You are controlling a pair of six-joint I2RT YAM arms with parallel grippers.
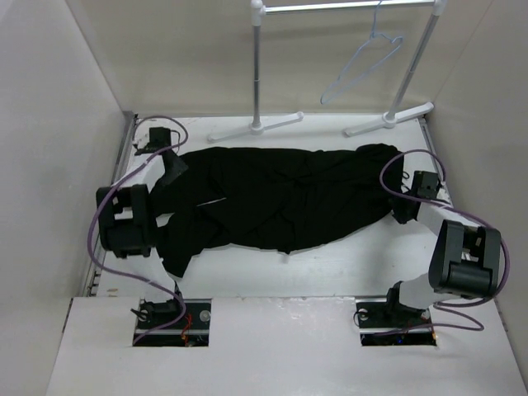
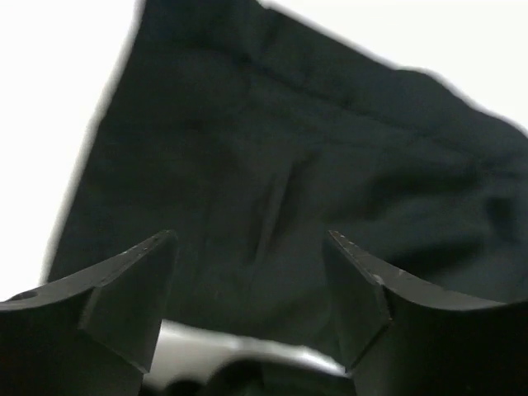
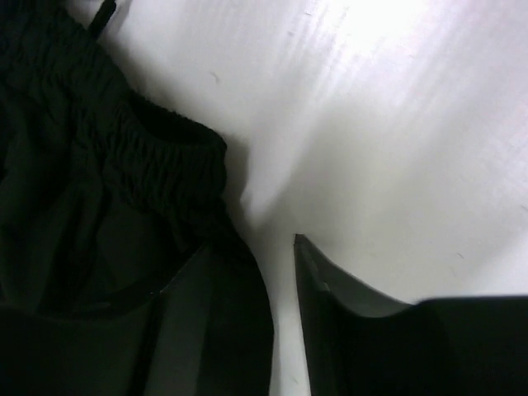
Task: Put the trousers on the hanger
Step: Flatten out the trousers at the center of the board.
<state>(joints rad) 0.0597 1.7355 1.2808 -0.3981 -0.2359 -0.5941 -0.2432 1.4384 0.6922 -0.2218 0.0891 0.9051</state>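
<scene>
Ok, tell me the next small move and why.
Probably close the right tool on the waistband: its jaws stand open at that edge, the trousers lie loose on the table, and the hanger hangs bare on the rack.

The top camera looked down from above the near side of the trousers (image 1: pixel 280 198), taking them whole; the left wrist camera closely faced their left end; the right, their right end; all shared that cloth
</scene>
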